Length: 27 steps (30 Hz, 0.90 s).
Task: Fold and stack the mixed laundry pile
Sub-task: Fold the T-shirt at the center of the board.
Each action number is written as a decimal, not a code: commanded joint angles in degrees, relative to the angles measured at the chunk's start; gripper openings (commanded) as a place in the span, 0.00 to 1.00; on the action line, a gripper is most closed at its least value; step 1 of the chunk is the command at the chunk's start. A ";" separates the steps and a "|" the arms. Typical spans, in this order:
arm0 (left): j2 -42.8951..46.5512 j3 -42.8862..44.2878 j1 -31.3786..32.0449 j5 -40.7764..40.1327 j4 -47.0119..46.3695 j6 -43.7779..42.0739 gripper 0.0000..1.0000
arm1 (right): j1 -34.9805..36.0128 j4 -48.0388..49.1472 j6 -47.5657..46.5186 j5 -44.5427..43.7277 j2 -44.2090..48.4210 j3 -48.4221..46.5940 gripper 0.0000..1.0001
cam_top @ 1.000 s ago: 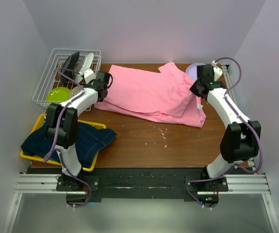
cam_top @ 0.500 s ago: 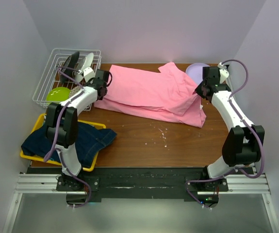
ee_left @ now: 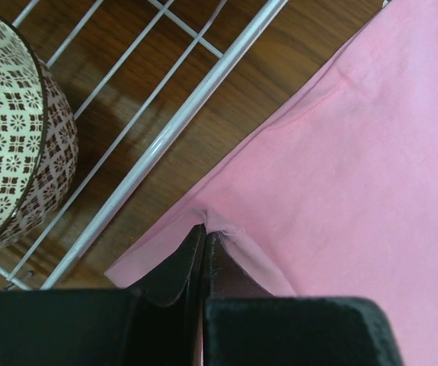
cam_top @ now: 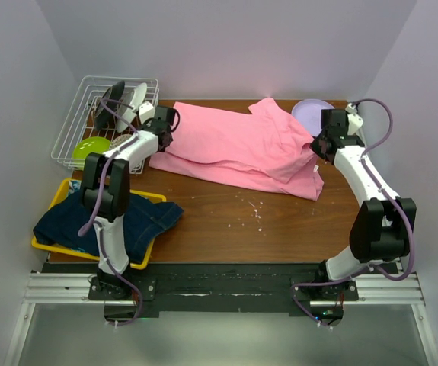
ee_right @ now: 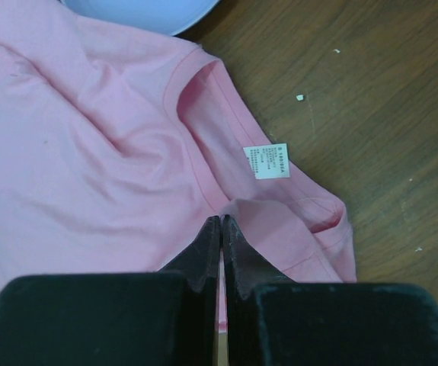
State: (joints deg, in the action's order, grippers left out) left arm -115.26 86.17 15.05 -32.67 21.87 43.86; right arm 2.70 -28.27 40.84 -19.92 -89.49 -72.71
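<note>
The step in hand looks like spreading the pink T-shirt (cam_top: 234, 149) flat before the first fold. It lies rumpled along the far edge of the counter (cam_top: 226, 221), reaching from the far left corner almost to the far right one, with one layer doubled over another.

To do this well, the two arms should probably lift together and draw apart evenly, so the cloth goes taut without slipping from either pinch. It should then be laid toward the middle of the counter, away from the wire basket (cam_top: 74, 114) at the far left corner and the plate (cam_top: 310, 113) at the far right corner. A pull from one side alone would likely drag the shirt over the plate or against the basket wires.

The left end effector (ee_left: 205, 232) is clenched, its jaws pressed together on the shirt's left edge just beside the basket, a small ridge of pink cloth bunched at the tips. The right end effector (ee_right: 220, 223) is likewise closed, gripping a fold just below the neckline (ee_right: 196, 114), near the white label (ee_right: 266, 161).

The denim jacket (cam_top: 139, 217) waits in the yellow tray (cam_top: 154, 197) at the near left corner.
</note>
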 commanded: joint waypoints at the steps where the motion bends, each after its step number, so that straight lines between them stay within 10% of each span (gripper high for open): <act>1: -0.49 3.04 -0.55 -0.47 -1.74 -1.49 0.02 | -1.12 2.17 -0.06 -2.67 2.92 0.81 0.00; 27: -1.28 4.27 -1.95 0.84 -2.18 -2.99 0.02 | -2.52 3.49 1.00 -2.58 2.75 3.01 0.00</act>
State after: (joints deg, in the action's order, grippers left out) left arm -116.44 87.88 13.82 -31.66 21.96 42.30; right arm 0.45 -27.18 41.15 -20.53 -86.87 -69.93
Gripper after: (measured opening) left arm 0.023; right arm 0.010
